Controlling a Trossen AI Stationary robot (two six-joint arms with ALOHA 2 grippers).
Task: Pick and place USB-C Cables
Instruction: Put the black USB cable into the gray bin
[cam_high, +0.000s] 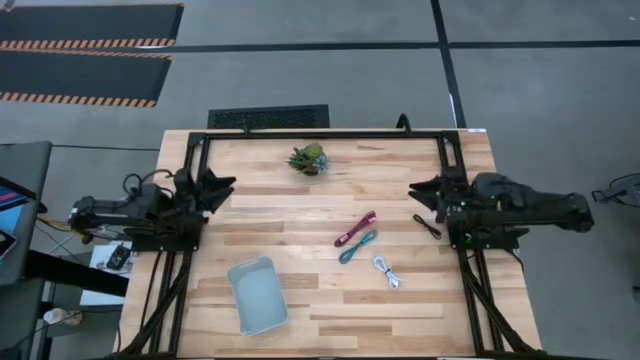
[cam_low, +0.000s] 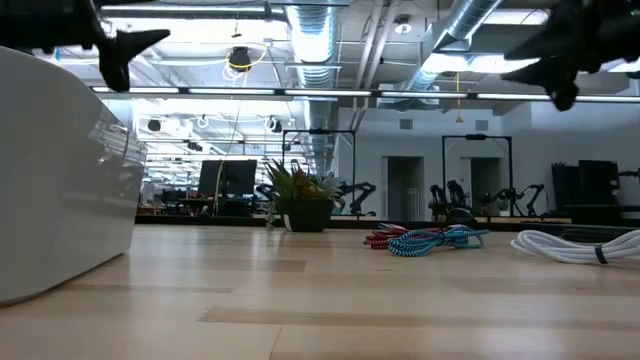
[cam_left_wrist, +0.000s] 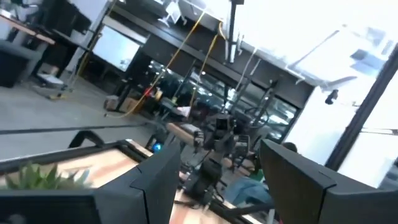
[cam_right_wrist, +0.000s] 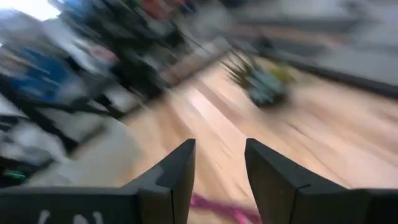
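Observation:
Three coiled cables lie flat on the wooden table right of its middle: a magenta-pink one (cam_high: 355, 229), a teal one (cam_high: 357, 246) just nearer, and a white-grey one (cam_high: 387, 271) nearest. In the low view the magenta-pink cable (cam_low: 385, 238), teal cable (cam_low: 440, 238) and white-grey cable (cam_low: 575, 245) rest side by side. My left gripper (cam_high: 222, 185) hovers open over the table's left part, far from the cables. My right gripper (cam_high: 415, 190) hovers open over the right part, raised above the table, with the magenta-pink cable (cam_right_wrist: 217, 208) showing below its fingers.
A light blue tray (cam_high: 257, 294) sits near the table's near edge, left of the cables. A small potted plant (cam_high: 308, 158) stands near the far edge. A thin black strap-like thing (cam_high: 427, 226) lies by the right arm's base. Bare wood lies between tray and cables.

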